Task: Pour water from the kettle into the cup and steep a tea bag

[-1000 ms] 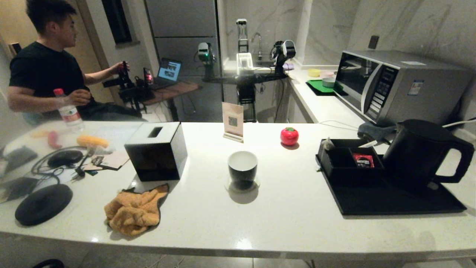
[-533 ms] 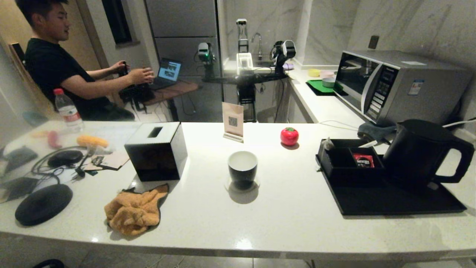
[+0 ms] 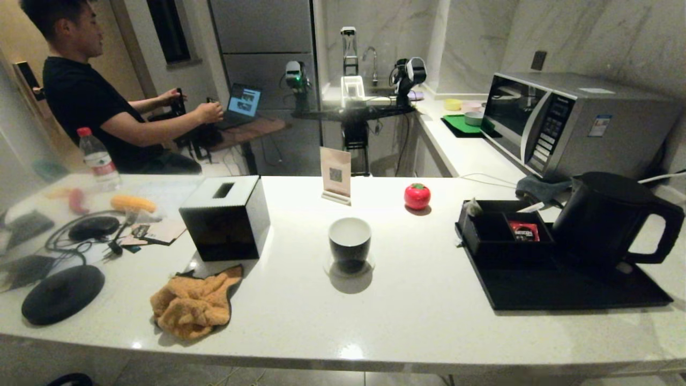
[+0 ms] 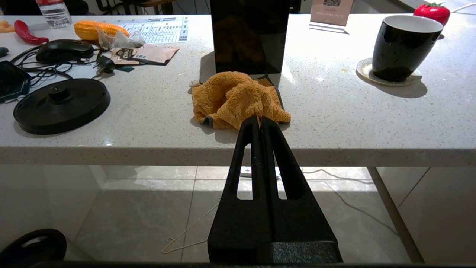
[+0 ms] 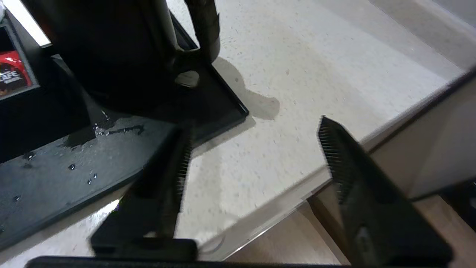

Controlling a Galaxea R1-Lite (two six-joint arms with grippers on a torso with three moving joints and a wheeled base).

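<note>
Spreading its two black fingers wide with nothing between them, the right gripper (image 5: 253,149) hangs over the counter's front edge, near the black tray (image 5: 74,167). On that tray stands the kettle (image 3: 605,220), beside a low black box (image 3: 501,230). The cup (image 3: 349,241) sits mid-counter. The left gripper (image 4: 261,124) is pressed shut, parked in front of the counter's edge by an orange cloth (image 4: 238,100).
</note>
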